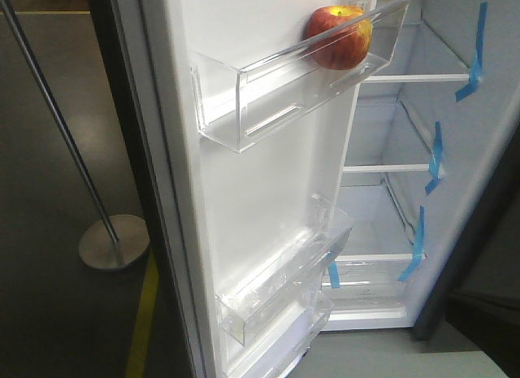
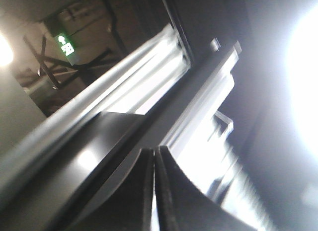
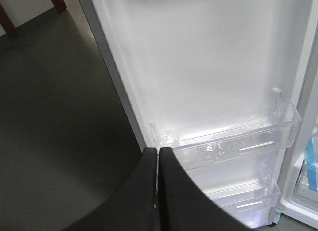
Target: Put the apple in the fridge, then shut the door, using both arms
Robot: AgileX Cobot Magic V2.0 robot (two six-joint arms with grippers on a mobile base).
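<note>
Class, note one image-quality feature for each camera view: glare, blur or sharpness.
Front view: sharp, evenly lit, apple crisp in the door bin. Left wrist view: motion-streaked, glare blown out at right. Right wrist view: door lining washed out, right gripper underexposed.

The right hand (image 3: 157,151), seemingly closed tight, hangs before the door (image 3: 208,67) and its clear bins (image 3: 233,141).

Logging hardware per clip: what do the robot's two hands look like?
Left hand and right hand match: two plain matte black fingers each, broad at the base, curving to narrow tips. No cables or markings show.
</note>
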